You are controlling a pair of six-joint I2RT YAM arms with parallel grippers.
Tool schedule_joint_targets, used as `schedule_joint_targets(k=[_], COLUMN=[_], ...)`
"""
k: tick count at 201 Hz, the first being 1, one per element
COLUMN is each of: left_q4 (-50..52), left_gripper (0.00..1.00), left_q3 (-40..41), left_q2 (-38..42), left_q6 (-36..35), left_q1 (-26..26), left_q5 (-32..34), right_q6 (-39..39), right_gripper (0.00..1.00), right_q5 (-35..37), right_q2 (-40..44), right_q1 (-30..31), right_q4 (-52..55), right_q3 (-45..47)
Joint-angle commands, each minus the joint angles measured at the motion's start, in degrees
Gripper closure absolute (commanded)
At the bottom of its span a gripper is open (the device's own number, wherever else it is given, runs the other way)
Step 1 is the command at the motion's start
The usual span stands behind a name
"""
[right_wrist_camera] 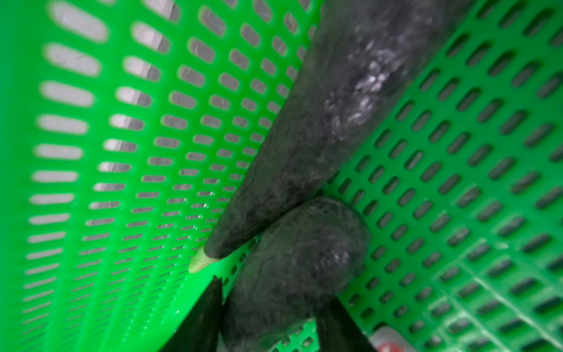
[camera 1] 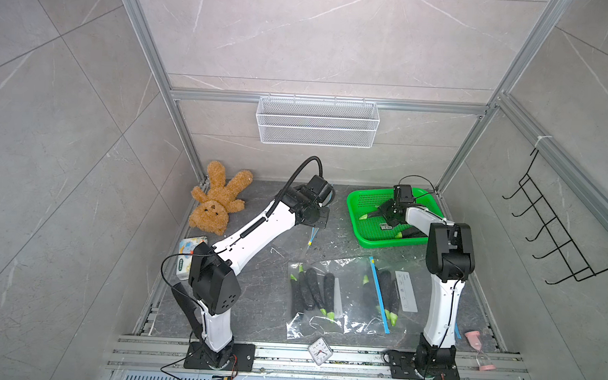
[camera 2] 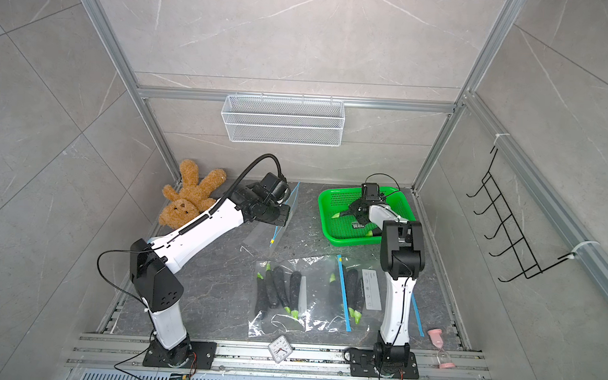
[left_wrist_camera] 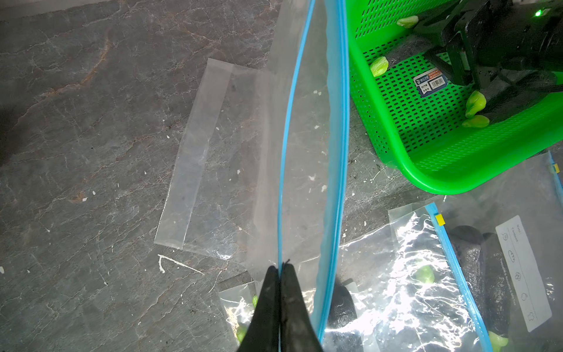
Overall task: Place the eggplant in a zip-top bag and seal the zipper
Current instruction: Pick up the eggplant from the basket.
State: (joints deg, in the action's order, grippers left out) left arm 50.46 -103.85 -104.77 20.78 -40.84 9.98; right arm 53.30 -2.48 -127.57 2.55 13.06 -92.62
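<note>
reaching into the green basket [camera 1: 385,243] at the far right of the table [camera 1: 255,277], your right gripper [right_wrist_camera: 274,292] straddles an eggplant [right_wrist_camera: 298,259], one black finger at each side of its dark body. the jaws stand part-way apart, and you cannot tell from the wrist view whether they press on the skin or merely flank it. that eggplant lies on the basket's perforated floor, its rounded end touching a second eggplant [right_wrist_camera: 335,122], which slants along the basket wall with its pale green stem tip close to one finger.

at the far centre, between the teddy bear [camera 1: 216,200] and the basket, your left gripper [left_wrist_camera: 280,271] is pinched tight on one blue zipper lip of a clear zip-top bag [left_wrist_camera: 307,152]. the other lip bows away from it, so the mouth gapes. the rest of the bag trails down onto the dark stone top.

nearer to you, in both top views, a left-hand filled bag [camera 1: 299,328] and a right-hand filled bag [camera 1: 359,272] lie flat at the near centre, edges overlapping, each with eggplants inside. a small clock [camera 1: 320,351] sits on the near rail just beyond them, between the bases of your two arms.
</note>
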Motion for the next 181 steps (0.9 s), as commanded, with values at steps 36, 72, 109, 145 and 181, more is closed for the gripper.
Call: schedule_joint_targets(k=[36, 72, 109, 145, 181], left_q4=[-2.1, -2.1, -2.2, -3.1, -4.3], left_gripper=[1.00, 1.00, 1.00, 1.00, 1.00], left_q3=[0.9, 0.9, 1.2, 1.7, 2.4], left_q2=[3.3, 3.6, 4.2, 5.3, 5.8], left_q6=[-0.8, -1.0, -0.8, 0.0, 1.2], left_q1=[0.7, 0.8, 0.8, 0.8, 1.4], left_q5=[-0.9, -1.2, -1.1, -2.7, -6.0], right_q6=[-1.7, -2.6, -5.0, -8.1, -10.7], right_gripper=[0.68, 0.70, 0.73, 0.74, 0.74], right_q5=[2.0, 1.2, 0.2, -1.2, -5.2], right_q2=[2.8, 10.4, 19.2, 25.9, 32.6], right_q1=[-0.1, -0.2, -0.2, -0.2, -0.2], right_q4=[0.4, -3.3, -5.2, -5.2, -6.2], right_q3=[4.9, 9.9, 14.8, 18.2, 22.3])
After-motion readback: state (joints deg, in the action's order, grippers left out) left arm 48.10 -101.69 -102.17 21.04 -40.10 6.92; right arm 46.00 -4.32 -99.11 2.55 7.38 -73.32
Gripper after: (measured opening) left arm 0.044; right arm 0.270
